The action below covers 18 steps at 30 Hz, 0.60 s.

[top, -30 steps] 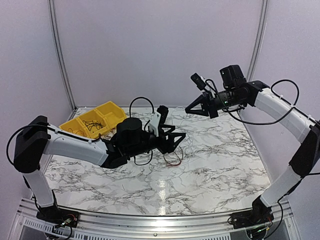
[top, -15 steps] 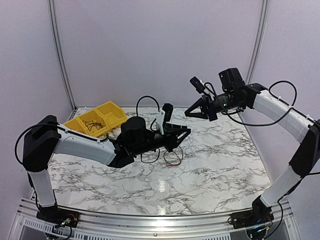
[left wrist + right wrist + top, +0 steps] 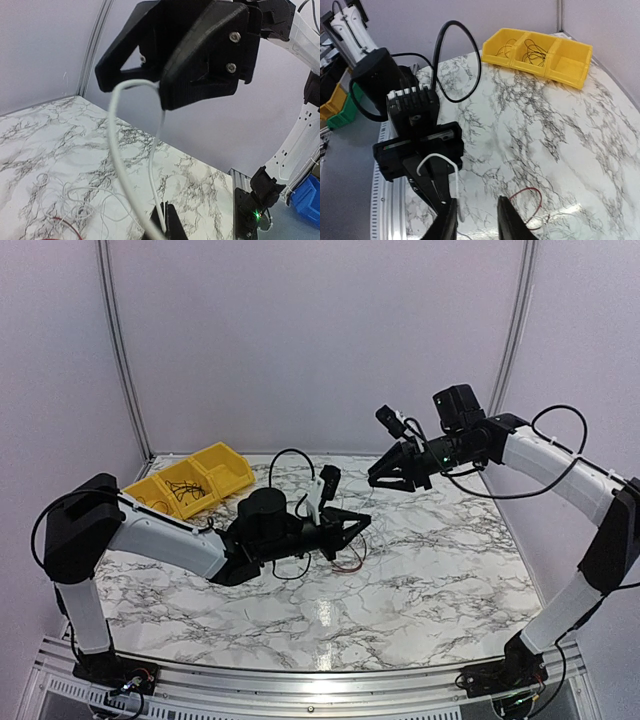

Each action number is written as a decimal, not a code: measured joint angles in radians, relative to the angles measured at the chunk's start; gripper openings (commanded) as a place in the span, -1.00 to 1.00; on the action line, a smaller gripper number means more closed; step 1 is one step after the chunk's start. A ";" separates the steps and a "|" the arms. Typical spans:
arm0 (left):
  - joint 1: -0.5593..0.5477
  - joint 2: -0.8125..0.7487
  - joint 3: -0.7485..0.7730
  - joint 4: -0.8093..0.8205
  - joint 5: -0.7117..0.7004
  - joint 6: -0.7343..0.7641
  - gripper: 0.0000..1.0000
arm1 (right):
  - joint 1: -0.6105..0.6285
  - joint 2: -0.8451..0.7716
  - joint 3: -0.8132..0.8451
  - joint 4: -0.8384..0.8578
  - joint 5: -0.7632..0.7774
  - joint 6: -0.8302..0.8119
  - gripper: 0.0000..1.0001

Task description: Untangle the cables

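My left gripper (image 3: 165, 210) is shut on a thin white cable (image 3: 114, 150). The cable rises from its jaws in a tall loop up to my right gripper (image 3: 159, 87), which hangs just above. In the right wrist view that white cable (image 3: 437, 160) bends over the left gripper (image 3: 437, 192). My right gripper (image 3: 475, 220) is open, and the strand runs close by its left finger. The rest of the cables (image 3: 345, 560), thin white loops with a red one (image 3: 525, 192), lie on the marble below both grippers. From above, the left gripper (image 3: 358, 522) and right gripper (image 3: 383, 478) nearly meet.
A yellow three-part bin (image 3: 190, 480) stands at the back left of the table (image 3: 420, 580), with dark thin wires (image 3: 535, 50) in two of its compartments. A thick black arm cable (image 3: 462, 65) arches over the left wrist. Blue, green and yellow bins show beyond the table's edge.
The left gripper has shut on the white cable and sunk slightly. The right gripper has opened and come down, close to the left gripper.
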 measured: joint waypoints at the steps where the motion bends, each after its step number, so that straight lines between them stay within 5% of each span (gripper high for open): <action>1: 0.000 -0.006 -0.018 -0.002 -0.001 0.000 -1.00 | 0.000 0.000 -0.013 0.009 0.012 -0.016 0.15; 3: 0.003 -0.025 -0.058 -0.006 -0.006 -0.001 -1.00 | 0.000 0.000 -0.059 0.037 0.047 -0.053 0.54; 5: 0.004 -0.051 -0.093 -0.011 -0.018 -0.004 -1.00 | -0.001 0.000 -0.126 0.074 0.097 -0.085 0.68; 11: 0.005 -0.184 -0.227 -0.014 -0.102 -0.032 -1.00 | -0.001 0.033 -0.340 0.184 0.265 -0.195 0.70; 18: 0.005 -0.230 -0.306 -0.014 -0.188 -0.070 -1.00 | 0.006 0.197 -0.333 0.293 0.351 -0.242 0.65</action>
